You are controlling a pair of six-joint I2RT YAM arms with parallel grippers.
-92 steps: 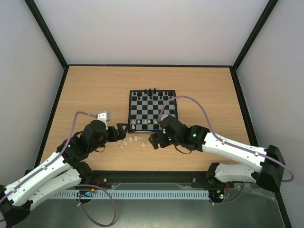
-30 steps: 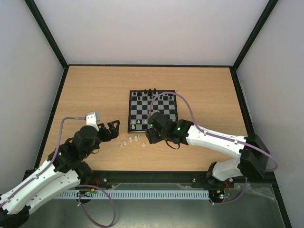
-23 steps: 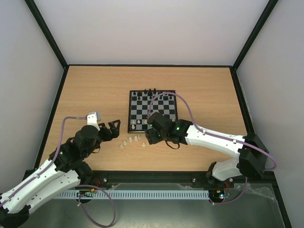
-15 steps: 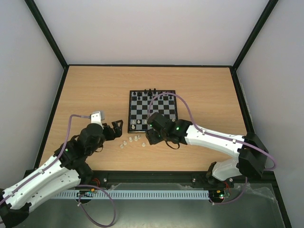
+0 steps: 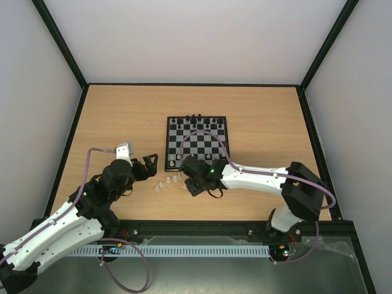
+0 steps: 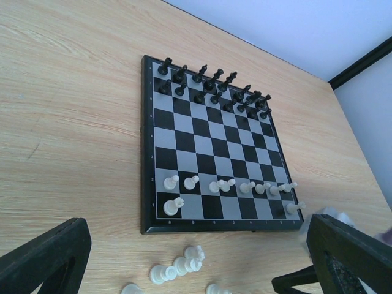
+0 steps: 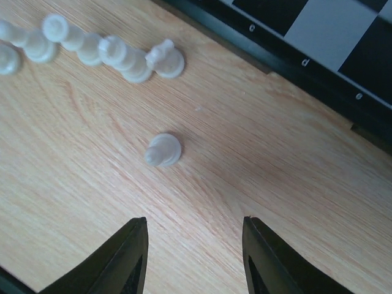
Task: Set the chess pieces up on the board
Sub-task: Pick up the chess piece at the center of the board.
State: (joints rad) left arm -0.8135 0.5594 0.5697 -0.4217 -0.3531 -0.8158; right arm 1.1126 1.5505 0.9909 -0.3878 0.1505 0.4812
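Right gripper: jaws part-open, empty. Lone white piece at 11 o'clock, prob. bishop. Rec: centre jaws over it, descend straight, avoid cluster at 10 o'clock.

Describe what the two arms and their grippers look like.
The left arm and right arm have white shells with black joints. A thin lilac cable loops along each. The left gripper and right gripper are black, each with two flat, tapered fingers. A green light glows near the right wrist.
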